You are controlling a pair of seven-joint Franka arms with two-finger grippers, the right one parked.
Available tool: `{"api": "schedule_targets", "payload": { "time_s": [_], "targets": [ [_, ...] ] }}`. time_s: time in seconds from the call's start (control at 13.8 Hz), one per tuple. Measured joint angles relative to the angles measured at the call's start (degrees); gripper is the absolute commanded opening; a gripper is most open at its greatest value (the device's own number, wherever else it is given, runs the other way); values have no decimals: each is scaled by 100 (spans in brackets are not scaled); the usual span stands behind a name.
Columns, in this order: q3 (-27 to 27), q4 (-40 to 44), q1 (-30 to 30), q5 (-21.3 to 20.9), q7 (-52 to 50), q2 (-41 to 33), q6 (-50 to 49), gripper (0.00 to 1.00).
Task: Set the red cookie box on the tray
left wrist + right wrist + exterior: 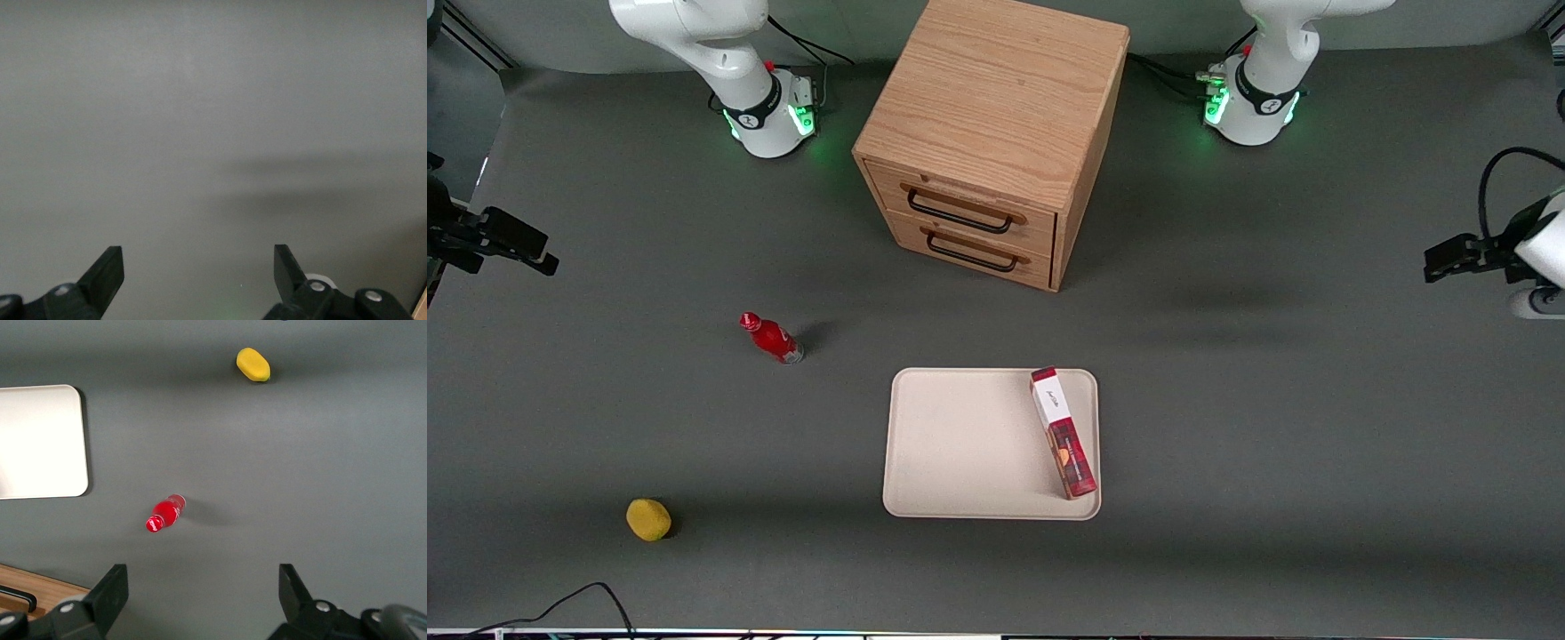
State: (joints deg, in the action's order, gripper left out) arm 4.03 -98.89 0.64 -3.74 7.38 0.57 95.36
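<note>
The red cookie box (1064, 433) lies flat on the cream-white tray (960, 444), along the tray's edge toward the working arm's end, its white end pointing at the cabinet. A corner of the tray (40, 440) also shows in the right wrist view. My left gripper (1433, 260) hangs high above the bare grey table, far from the tray at the working arm's end. In the left wrist view the gripper (198, 267) is open, with only grey table between its fingertips (110, 263).
A wooden two-drawer cabinet (996, 133) stands farther from the front camera than the tray. A small red bottle (772, 338) and a yellow lump (648, 519) lie toward the parked arm's end. A black cable (578, 600) curls at the near table edge.
</note>
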Motion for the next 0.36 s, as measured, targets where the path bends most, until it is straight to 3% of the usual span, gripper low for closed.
{"api": "schedule_targets", "payload": {
  "time_s": [0.36],
  "targets": [
    [-60, 298, -240, 0, 4, -166, -364, 100]
  ]
}}
